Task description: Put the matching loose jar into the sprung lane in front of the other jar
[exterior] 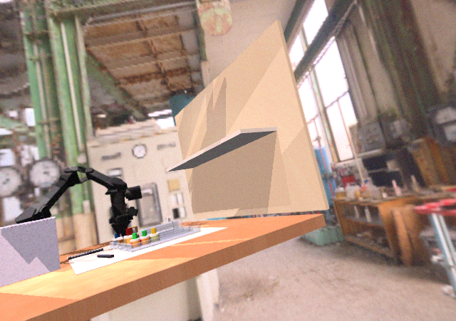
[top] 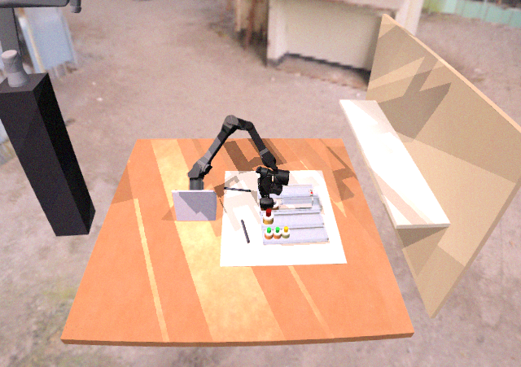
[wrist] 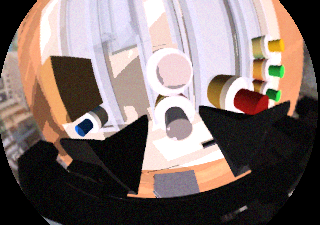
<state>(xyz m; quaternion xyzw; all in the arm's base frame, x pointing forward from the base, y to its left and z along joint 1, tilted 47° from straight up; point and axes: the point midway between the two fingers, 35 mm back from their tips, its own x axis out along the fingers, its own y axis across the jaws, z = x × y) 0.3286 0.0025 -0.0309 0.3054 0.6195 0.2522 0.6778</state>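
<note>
My gripper [top: 266,207] [wrist: 173,113] is open around the new jar [wrist: 178,126], which has a white shoulder and a grey cap. One finger stands clear on each side of it in the wrist view. The old jar [wrist: 170,71], with a white shoulder and a pale cap, is directly behind it in the sprung lane [top: 294,206]. The two jars adjoin in the wrist view, but whether they touch is hard to tell. Both look upright. The front stop and the new jar's base are hidden, and the pusher plate cannot be made out.
A red-capped jar [top: 268,217] [wrist: 250,101] stands close beside the gripper. Two green-capped jars and a yellow-capped jar [top: 286,232] [wrist: 275,46] stand in the outer lane. A blue-capped jar [wrist: 84,127] is on the other side. Two dark sticks and an upright pale panel [top: 195,205] are toward the arm's base.
</note>
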